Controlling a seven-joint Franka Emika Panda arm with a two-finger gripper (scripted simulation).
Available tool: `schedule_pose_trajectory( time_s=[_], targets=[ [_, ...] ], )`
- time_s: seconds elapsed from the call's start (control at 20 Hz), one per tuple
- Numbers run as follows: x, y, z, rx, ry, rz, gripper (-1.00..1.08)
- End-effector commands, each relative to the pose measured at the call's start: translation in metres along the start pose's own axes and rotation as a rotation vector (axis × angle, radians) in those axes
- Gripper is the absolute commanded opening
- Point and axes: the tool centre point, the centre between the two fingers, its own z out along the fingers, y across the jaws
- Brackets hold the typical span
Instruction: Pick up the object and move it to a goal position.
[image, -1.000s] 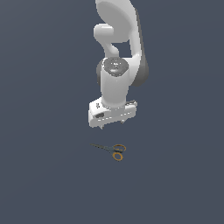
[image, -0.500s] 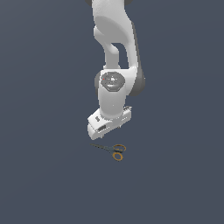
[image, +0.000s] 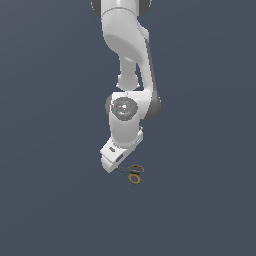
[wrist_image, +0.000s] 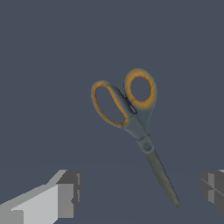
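Dark, featureless ground lay under your scissors (wrist_image: 133, 121), flat just beneath the gripper (wrist_image: 140, 192), whose fingers stood spread. They looked light, stiff and thin; you'd likely pinch across the pivot.

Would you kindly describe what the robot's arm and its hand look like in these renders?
The arm is built of glossy white rounded segments with dark grey bands at the joints. A grey circular disc with small coloured specks sits on the wrist joint. The hand is a white boxy block; in the wrist view its fingers appear as blocky light grey pieces with square ends. No cables or lettering are visible.
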Motion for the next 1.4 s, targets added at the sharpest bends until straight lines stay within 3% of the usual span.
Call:
schedule_pose_trajectory(
  time_s=[0.0,0.6,1.05,1.35],
  targets=[
    [0.001,0.004,0.009,0.003,0.003,-0.063,1.0],
    [0.003,0.014,0.033,0.011,0.014,-0.237,1.0],
    [0.003,0.014,0.039,0.012,0.014,-0.248,1.0],
    [0.003,0.013,0.064,0.012,0.015,-0.251,1.0]
  ],
)
